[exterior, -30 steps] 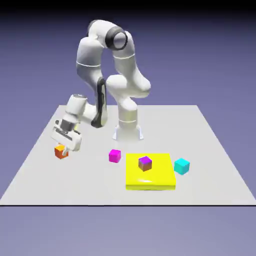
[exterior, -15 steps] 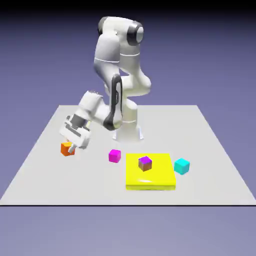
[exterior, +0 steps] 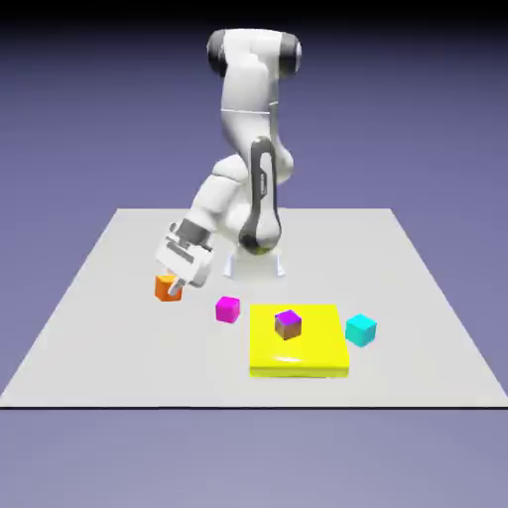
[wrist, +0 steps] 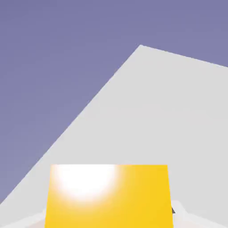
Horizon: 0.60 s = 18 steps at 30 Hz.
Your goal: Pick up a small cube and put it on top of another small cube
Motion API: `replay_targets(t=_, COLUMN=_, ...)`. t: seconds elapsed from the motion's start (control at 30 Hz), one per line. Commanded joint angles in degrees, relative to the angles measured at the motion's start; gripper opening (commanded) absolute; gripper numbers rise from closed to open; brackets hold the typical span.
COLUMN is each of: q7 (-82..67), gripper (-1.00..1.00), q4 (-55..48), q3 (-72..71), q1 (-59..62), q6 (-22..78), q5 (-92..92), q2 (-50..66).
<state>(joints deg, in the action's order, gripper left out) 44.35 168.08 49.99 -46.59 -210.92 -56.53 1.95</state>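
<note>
Nearest the viewer lies a flat yellow pad (exterior: 298,342), and on it stands a brown cube with a purple top (exterior: 288,323). A cyan cube (exterior: 360,329) sits just beside the pad on the exterior view's right; a magenta cube (exterior: 228,310) sits near it on the left.

Farther back, the gripper (exterior: 174,289) is clamped on the small orange cube (exterior: 166,288), which appears lifted slightly clear of the table (exterior: 89,317), left of the magenta cube. In the hand view the orange cube (wrist: 109,196) fills the space between the fingers and hides them.

Judgement: the carry is under way. To do it well, keep the grip firm, pass above the magenta cube, centre squarely over the chosen cube, then lower level before releasing.
</note>
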Motion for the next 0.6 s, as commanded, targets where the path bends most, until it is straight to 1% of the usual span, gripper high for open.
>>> replay_targets(t=0.0, q7=-0.7, gripper=-1.00, q4=0.2, q3=0.6, q1=-1.6, q6=-0.2, q5=-2.5, q2=-0.4)
replay_targets(t=0.57, q7=-10.9, gripper=-1.00, q4=4.1, q3=10.8, q1=-36.9, q6=-3.0, q5=-44.2, q2=-7.4)
